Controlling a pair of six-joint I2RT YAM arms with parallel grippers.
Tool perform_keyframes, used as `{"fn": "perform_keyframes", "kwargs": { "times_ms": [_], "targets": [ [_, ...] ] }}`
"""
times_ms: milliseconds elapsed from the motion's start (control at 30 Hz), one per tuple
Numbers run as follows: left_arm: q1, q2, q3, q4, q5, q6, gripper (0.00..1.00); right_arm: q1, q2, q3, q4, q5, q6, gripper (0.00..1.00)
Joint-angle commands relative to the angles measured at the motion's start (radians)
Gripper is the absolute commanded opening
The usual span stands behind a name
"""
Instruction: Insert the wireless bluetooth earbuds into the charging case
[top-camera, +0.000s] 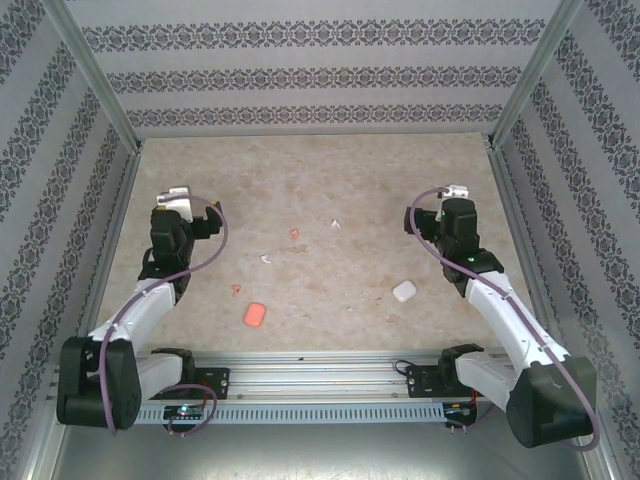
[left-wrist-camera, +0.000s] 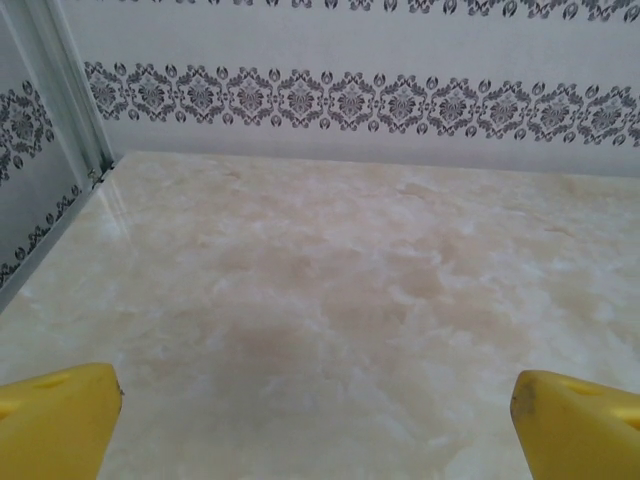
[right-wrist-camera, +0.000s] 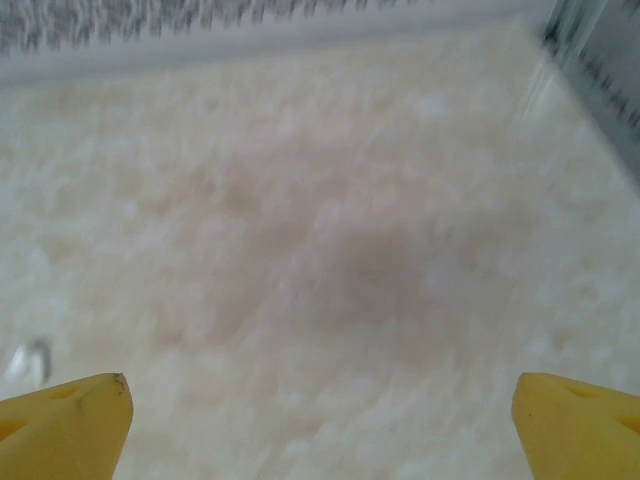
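Four tiny earbuds lie scattered mid-table: a salmon-red earbud (top-camera: 294, 233), a white earbud (top-camera: 335, 225), another white earbud (top-camera: 266, 259) and a second red earbud (top-camera: 235, 289). A salmon-red charging case (top-camera: 254, 315) rests nearer the front, closed as far as I can tell. A white charging case (top-camera: 404, 291) sits to its right. My left gripper (left-wrist-camera: 315, 400) is open over bare table at the far left, its yellow fingertips (left-wrist-camera: 60, 415) wide apart. On the far right, my right gripper (right-wrist-camera: 320, 410) hangs open over bare table too. Both are well away from the earbuds and cases.
The marble-patterned table (top-camera: 320, 170) is boxed in by patterned walls (top-camera: 310, 75) at the back and sides, with metal corner posts (top-camera: 95, 75). The left arm (top-camera: 170, 245) and right arm (top-camera: 470, 245) flank the open middle. A rail (top-camera: 320, 375) runs along the near edge.
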Motion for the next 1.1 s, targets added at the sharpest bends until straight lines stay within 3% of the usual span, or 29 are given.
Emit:
{"fn": "perform_keyframes", "kwargs": {
  "times_ms": [0,133,267,433,633,867,1067],
  "targets": [
    [0.007,-0.034,0.082,-0.414,0.067,-0.076,1.00,0.066,-0.003,0.061,-0.358,-0.049,0.122,0.97],
    [-0.019,-0.029,0.147,-0.627,0.145,-0.136,1.00,0.140,0.010,0.055,-0.577,-0.119,0.231,0.97],
    [-0.102,-0.034,0.135,-0.676,0.171,-0.191,1.00,0.149,0.019,0.005,-0.646,-0.198,0.287,0.98],
    [-0.267,-0.002,0.123,-0.631,0.128,-0.241,1.00,0.145,0.068,0.005,-0.630,-0.219,0.291,0.98],
    [-0.369,0.052,0.110,-0.547,0.106,-0.294,1.00,0.106,0.272,0.074,-0.626,-0.269,0.180,0.98],
    [-0.413,0.097,0.119,-0.544,0.105,-0.304,1.00,0.140,0.461,0.139,-0.638,-0.351,0.203,0.97],
    [-0.417,0.089,0.113,-0.538,0.090,-0.292,1.00,0.215,0.497,0.108,-0.510,-0.495,0.377,0.93]
  ]
}}
